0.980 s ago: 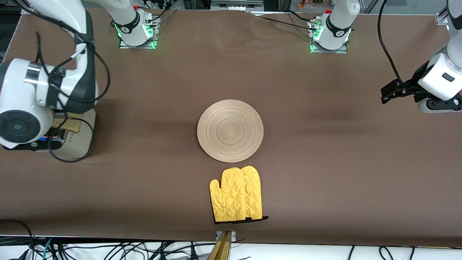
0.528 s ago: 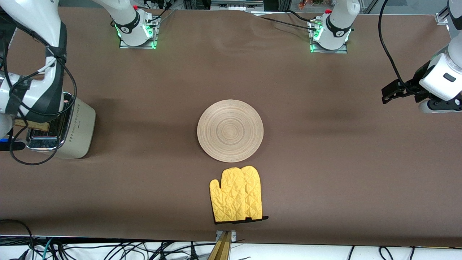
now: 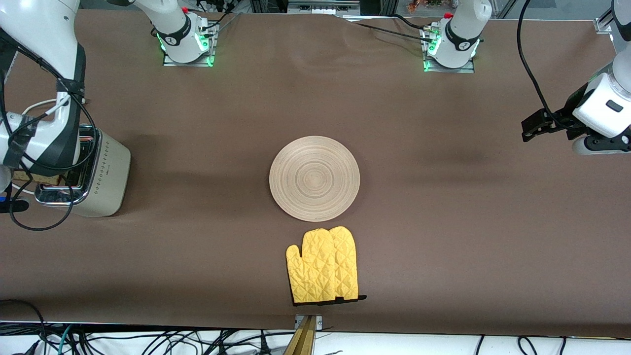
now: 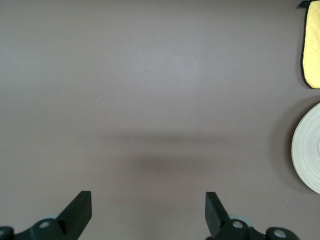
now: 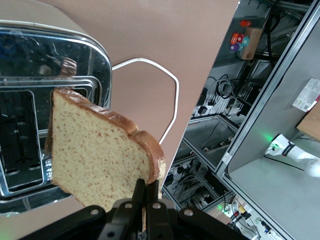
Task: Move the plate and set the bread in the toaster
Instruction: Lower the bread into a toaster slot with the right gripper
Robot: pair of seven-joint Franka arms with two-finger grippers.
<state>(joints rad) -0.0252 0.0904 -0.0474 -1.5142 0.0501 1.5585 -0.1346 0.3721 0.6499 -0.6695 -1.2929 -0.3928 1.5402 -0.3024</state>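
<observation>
The round beige plate [image 3: 314, 178] lies flat at the table's middle; its rim also shows in the left wrist view [image 4: 306, 150]. The cream toaster [image 3: 107, 177] with a chrome top [image 5: 55, 85] stands at the right arm's end of the table. My right gripper [image 5: 148, 192] is shut on the edge of the bread [image 5: 97, 157] and holds it tilted in the air over the toaster's outer edge. In the front view the bread [image 3: 35, 176] peeks out under the right arm. My left gripper [image 3: 535, 125] hangs open and empty over the left arm's end of the table and waits; its fingers [image 4: 80, 210] stand wide apart.
A yellow quilted oven mitt [image 3: 323, 265] lies nearer to the front camera than the plate; it also shows in the left wrist view [image 4: 313, 45]. The toaster's white cord [image 5: 152, 82] loops on the brown table beside it.
My right arm has carried the bread from over the toaster's top toward the table's end on the right arm's side. The plate, mitt and left arm have not moved.
</observation>
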